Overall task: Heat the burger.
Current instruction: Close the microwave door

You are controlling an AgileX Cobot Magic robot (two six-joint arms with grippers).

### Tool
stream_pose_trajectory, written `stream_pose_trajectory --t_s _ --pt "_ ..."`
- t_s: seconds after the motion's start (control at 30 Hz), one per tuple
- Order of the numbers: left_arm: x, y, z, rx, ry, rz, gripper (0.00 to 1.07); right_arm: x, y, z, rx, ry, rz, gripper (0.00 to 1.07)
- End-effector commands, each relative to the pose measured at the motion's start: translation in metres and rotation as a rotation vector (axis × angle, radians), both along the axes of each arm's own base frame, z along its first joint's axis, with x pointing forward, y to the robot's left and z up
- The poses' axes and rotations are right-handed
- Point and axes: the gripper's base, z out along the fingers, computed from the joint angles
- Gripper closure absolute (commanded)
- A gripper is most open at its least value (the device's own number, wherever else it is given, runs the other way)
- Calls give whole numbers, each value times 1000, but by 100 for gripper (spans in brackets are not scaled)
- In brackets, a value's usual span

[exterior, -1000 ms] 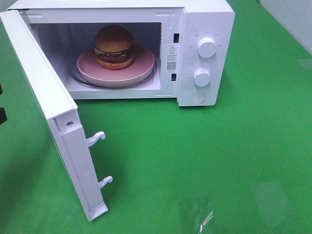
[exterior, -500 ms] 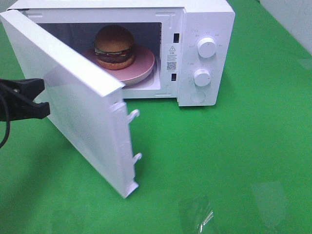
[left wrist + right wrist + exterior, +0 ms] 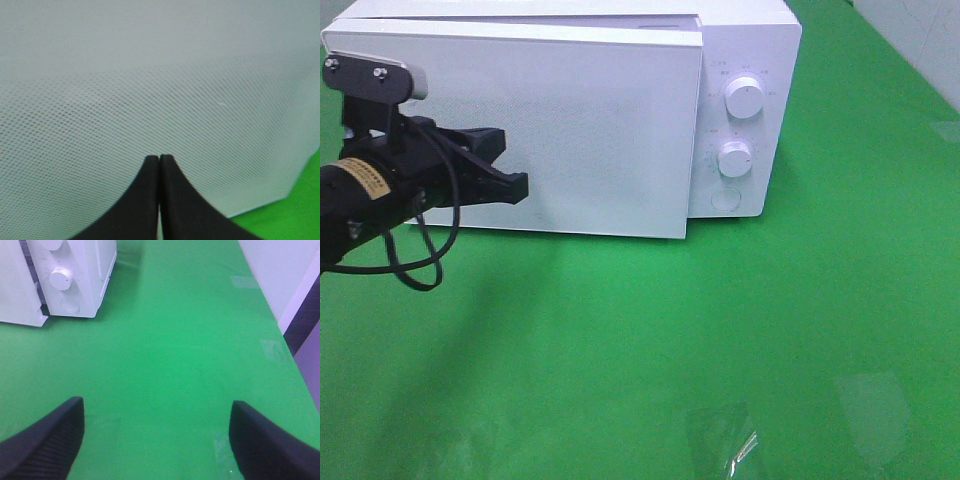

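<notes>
Facing the white microwave door [image 3: 590, 130], left jaws together, right jaws apart, seen only in right wrist view

Left gripper [image 3: 520, 187] has swung the microwave door [image 3: 590, 130] nearly shut — burger hidden.

Microwave [image 3: 750, 60]: white, on a green table cover [image 3: 720, 330].
Door [image 3: 590, 130]: all but closed (its right edge sits slightly proud of the body).
Left gripper [image 3: 518, 183]: black, jaws together, tip at the door's face.
Controls: two white knobs [image 3: 745, 98], stacked right of the door.
</notes>
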Motion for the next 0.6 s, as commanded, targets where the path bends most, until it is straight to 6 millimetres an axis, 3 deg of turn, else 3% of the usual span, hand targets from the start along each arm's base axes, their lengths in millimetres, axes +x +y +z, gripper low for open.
stream_pose_trajectory --t_s 0.03,0.33,0.6 --pt "12 -23 3 -18 -20 1 107 -4 0 0 -8 -34 -1 32" --pt "33 -64 1 -46 -12 -37 107 -4 0 0 -8 -34 -1 32" --pt "52 -88 7 -69 -21 -25 107 -4 0 0 -8 -34 -1 32"
